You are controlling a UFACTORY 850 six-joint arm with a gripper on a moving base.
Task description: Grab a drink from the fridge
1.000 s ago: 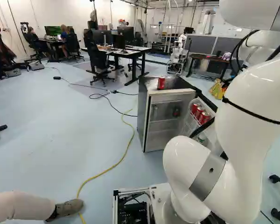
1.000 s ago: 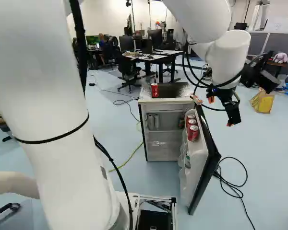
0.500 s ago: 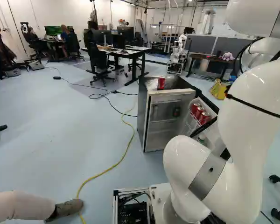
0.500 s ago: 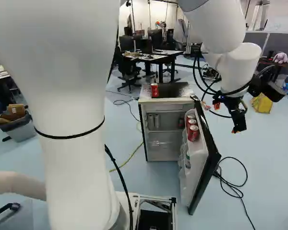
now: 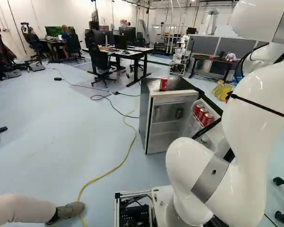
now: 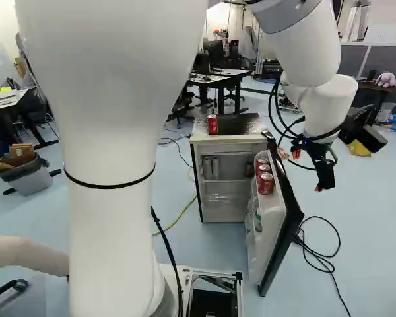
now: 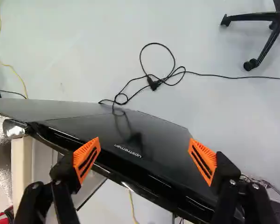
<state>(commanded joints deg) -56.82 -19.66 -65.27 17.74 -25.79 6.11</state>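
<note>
Currently, white arm point(image 6: 112, 224) arches high, bends down at wrist; black gripper point(image 6: 324, 183) points downward near open fridge door point(image 6: 269, 241), fingers point(image 7: 87, 159) spread wide

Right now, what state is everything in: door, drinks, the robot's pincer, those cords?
Fridge door: swung open
Gripper: open, fingers wide apart, holding nothing
Red can on top of the fridge: standing upright
Red cans in the door rack: three visible, upright, not gripped
Black cord: loosely looped on the floor
Yellow cable: uncoiled, running across the floor
</note>
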